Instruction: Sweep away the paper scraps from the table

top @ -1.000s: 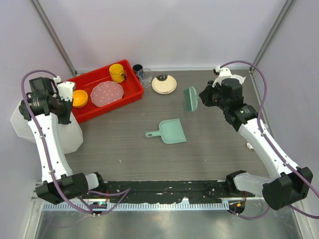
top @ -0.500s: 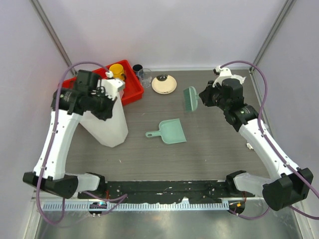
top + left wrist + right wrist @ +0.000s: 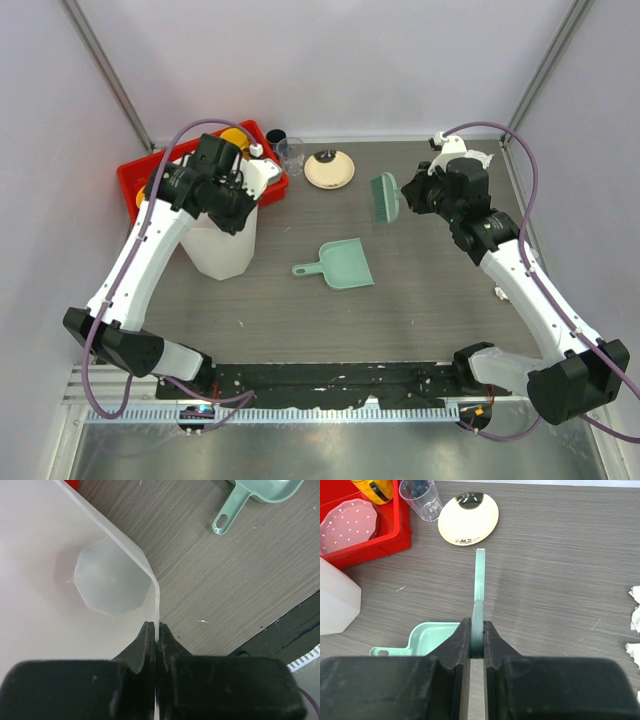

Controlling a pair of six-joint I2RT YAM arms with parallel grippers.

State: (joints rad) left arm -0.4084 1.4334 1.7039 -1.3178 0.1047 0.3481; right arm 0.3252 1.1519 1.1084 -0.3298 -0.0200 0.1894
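My right wrist view shows scraps (image 3: pixel 635 617) on the bench (image 3: pixel 560 555), right of the brush (image 3: pixel 479 575). Right tool (image 3: pixel 477 630) clamps it, arm outstretched; left tool (image 3: pixel 158 630), left of centre, pinches the bin (image 3: pixel 50 555) rim.

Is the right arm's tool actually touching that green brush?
Touching. The right wrist view shows the right tool shut on the green brush, pressing its handle from both sides.

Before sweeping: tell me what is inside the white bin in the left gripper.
Inside the white bin, the octagonal bottom shows bare. The left gripper, shut on the rim, hides the nearest part.
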